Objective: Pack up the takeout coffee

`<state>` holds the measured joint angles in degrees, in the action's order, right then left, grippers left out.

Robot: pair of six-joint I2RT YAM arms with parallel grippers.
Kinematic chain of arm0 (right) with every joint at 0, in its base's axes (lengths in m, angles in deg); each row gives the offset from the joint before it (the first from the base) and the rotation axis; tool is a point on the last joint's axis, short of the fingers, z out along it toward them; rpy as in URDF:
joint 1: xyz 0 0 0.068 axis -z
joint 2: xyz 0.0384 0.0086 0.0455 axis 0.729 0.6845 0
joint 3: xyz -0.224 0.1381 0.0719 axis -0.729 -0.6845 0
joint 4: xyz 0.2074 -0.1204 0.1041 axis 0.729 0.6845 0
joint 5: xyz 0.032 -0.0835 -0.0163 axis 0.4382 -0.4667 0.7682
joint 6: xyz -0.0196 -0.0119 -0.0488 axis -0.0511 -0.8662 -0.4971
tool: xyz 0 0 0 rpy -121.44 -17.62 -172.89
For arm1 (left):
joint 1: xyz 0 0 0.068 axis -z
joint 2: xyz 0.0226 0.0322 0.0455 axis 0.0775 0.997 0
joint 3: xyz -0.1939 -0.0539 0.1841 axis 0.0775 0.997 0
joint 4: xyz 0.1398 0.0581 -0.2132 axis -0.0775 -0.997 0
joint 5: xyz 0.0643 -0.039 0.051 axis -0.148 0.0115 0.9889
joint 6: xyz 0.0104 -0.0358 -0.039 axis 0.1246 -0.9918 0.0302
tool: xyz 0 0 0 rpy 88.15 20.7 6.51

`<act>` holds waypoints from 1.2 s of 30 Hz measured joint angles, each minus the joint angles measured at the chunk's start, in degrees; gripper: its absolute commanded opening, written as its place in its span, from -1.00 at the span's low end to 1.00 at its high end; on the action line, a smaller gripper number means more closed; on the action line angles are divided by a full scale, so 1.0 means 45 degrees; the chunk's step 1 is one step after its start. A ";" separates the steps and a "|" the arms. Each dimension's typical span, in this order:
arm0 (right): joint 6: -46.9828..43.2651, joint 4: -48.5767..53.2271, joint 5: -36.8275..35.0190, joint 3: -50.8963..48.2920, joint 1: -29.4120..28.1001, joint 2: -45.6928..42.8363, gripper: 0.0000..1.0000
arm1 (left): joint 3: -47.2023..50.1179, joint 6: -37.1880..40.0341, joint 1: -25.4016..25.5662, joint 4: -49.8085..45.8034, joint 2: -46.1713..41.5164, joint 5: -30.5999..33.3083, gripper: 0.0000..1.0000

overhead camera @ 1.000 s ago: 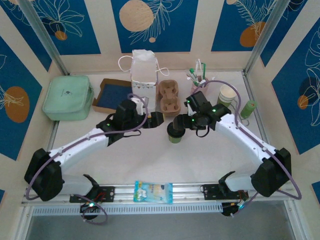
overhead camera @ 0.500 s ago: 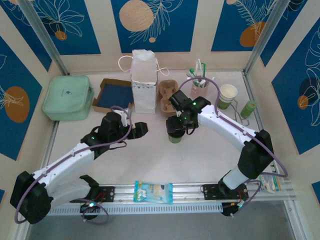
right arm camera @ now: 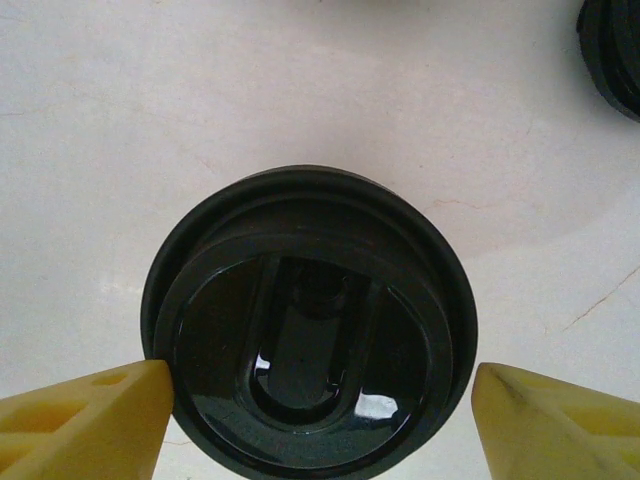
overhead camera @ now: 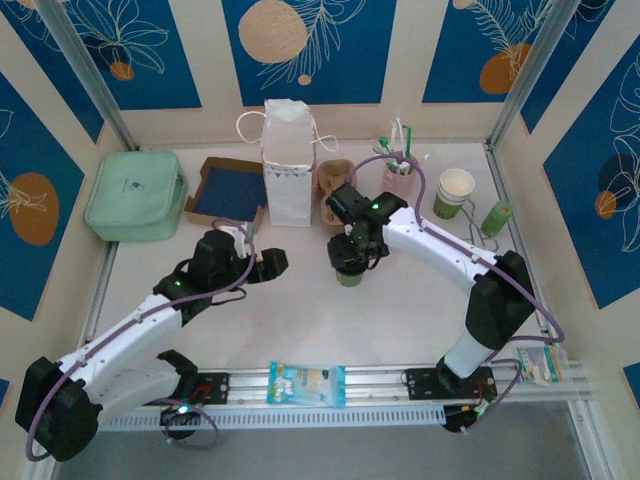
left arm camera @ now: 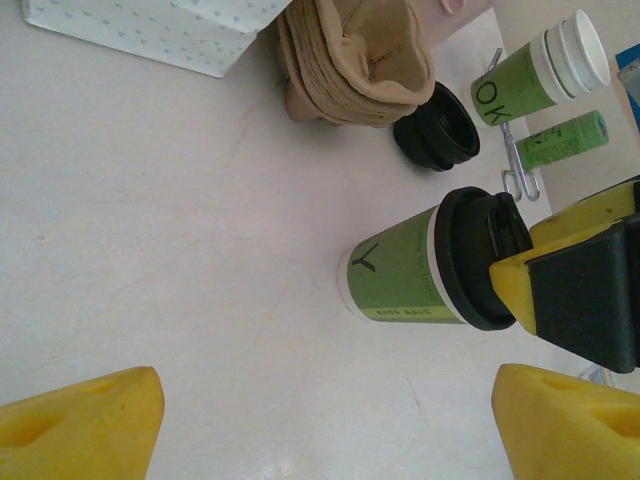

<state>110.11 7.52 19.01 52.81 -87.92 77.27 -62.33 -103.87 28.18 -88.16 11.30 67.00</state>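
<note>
Coffee from above: the takeout coffee [overhead camera: 348, 274] stands upright on the table [overhead camera: 300, 325] near the paper bag [overhead camera: 288, 165], the right gripper [overhead camera: 352, 252] poised directly over its lid, presumably to take it by the top, while the left gripper [overhead camera: 270, 262] hangs aside, spread wide and empty, likely keeping out of the way. Left wrist view: the cup's green wall and black lid, a yellow finger of the right arm at the lid rim; right wrist view: the jaws straddle the lid, one pad at its edge on either side, so they are partly closed around it.
</note>
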 measured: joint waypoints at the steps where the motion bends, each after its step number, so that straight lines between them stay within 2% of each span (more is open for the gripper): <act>1: 0.0005 0.0000 -0.0019 0.0029 -0.0015 0.0024 0.58 | 0.0000 -0.0005 -0.0015 0.0000 -0.0010 0.0000 0.71; 36: 0.0981 -0.0015 -0.0204 -0.0136 -0.0044 -0.0204 0.74 | 0.0053 -0.0015 -0.0165 -0.0010 -0.0175 -0.0010 0.71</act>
<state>114.52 7.46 18.09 52.20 -88.12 76.35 -62.09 -103.93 27.43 -88.21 10.51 66.96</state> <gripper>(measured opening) 0.861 0.855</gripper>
